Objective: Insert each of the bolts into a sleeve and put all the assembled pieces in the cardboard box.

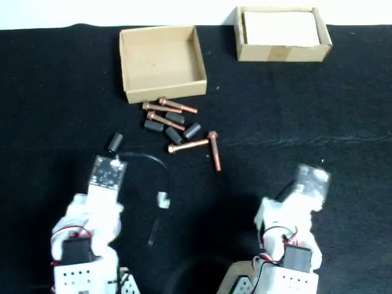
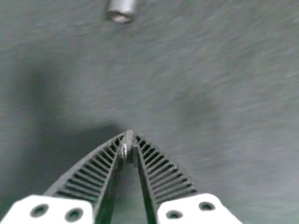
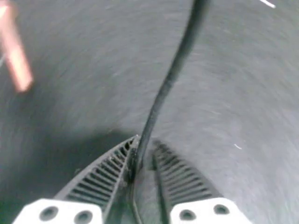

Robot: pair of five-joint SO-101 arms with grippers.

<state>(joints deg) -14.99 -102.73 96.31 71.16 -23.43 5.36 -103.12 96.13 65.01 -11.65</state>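
Both arms are hovering over the black table (image 1: 306, 110), the left gripper (image 2: 127, 148) clenched on nothing and the right gripper (image 3: 145, 151) part open (a black cable (image 3: 173, 74) is running along the right one's jaws). Bolts (image 1: 188, 146) and sleeves (image 1: 174, 117) are lying loose just beside the cardboard box (image 1: 165, 90); one lone sleeve (image 1: 115, 142) is sitting apart, near the left gripper.

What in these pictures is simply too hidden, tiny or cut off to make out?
1. High view: the far box holds something white, too plain and small to identify.
2. High view: the bolts and sleeves in the pile are too small to tell whether any are already joined.
3. Left wrist view: a lone sleeve is cut off by the picture's edge.
4. Right wrist view: a copper bolt is blurred and cut off by the edge.
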